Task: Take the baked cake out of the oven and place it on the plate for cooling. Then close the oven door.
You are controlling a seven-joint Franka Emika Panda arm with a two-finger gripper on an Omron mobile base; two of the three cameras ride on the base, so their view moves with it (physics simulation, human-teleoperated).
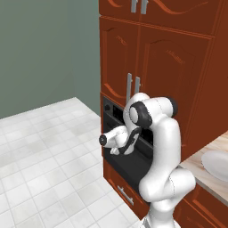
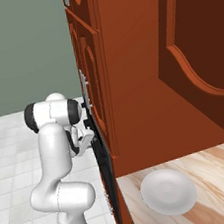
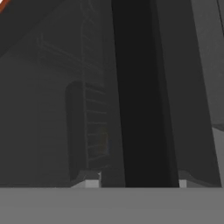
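Oven interior dim (arm blocks)

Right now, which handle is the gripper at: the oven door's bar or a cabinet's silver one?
The black bar handle of the oven door; gripper fingertips straddle it.

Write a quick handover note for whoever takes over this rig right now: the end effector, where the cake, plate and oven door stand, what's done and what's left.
End effector: fingertips straddle the black bar handle; whether it is clamped yet is unclear.
Oven door: upright, looks shut.
Baked cake: possibly the faint greenish smudge on the wire rack behind the window; too dim to be sure.
Plate: bare, on the wooden counter beside the oven.
Done: the reach to the handle.
Left: pull the door open, carry the cake to the plate, close the door.
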